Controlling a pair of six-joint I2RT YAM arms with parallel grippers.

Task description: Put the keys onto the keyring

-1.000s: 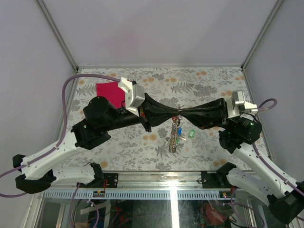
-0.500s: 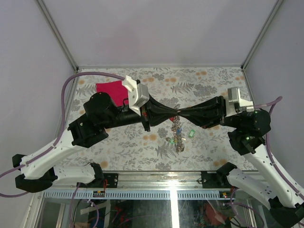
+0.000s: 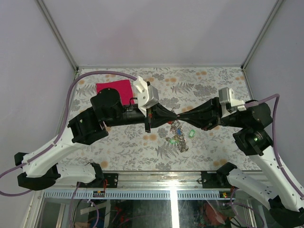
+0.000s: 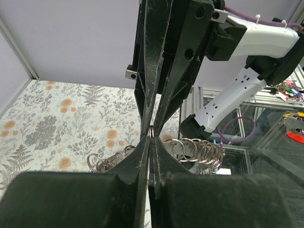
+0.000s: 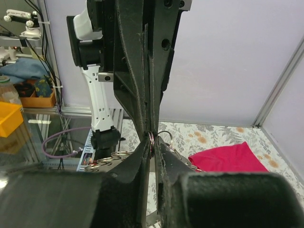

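Note:
Over the middle of the table my left gripper and right gripper meet tip to tip, both shut on the same loop of the keyring. The keyring is a chain of grey metal coils. It hangs below the tips with several keys spread along its upper and middle part. A green-headed key lies loose on the table just to the right. In the left wrist view my left gripper is pressed shut, with keyring coils behind it. In the right wrist view my right gripper pinches a thin ring, with keyring coils beside it.
A magenta cloth square lies at the back left of the floral tablecloth, partly under the left arm. Grey walls and a metal frame close in the table on three sides.
Both wrists have swung closer to the middle while the fingertips stayed joined. The hanging keyring and keys have shifted slightly to the right and toward the near edge.

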